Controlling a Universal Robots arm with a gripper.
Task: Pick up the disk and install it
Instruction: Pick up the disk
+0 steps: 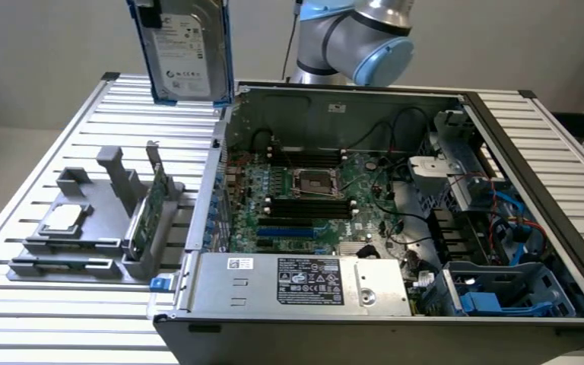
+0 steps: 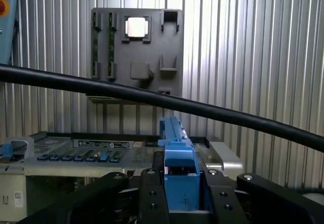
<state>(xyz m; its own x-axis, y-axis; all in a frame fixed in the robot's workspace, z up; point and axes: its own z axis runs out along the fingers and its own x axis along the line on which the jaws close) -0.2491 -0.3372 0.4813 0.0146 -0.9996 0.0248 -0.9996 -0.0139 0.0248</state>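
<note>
The disk (image 1: 183,53), a silver-grey hard drive with a white label and a blue carrier frame, hangs upright in the air above the back corner of the open computer case (image 1: 221,129), over the slatted table. Seen from the wrist, the blue edge of the disk (image 2: 178,153) stands between the black fingers (image 2: 152,196) of my gripper (image 2: 179,183), which is shut on it. The grey holder (image 2: 136,52) lies far below it.
The case shows a motherboard (image 1: 307,190), a grey power supply (image 1: 303,283) at the front and a blue-railed drive bay (image 1: 505,293) on the exterior view's right. On the table, the holder (image 1: 99,228) carries a square processor chip (image 1: 64,219) and a green card (image 1: 157,199). A black cable (image 2: 162,100) crosses the wrist view.
</note>
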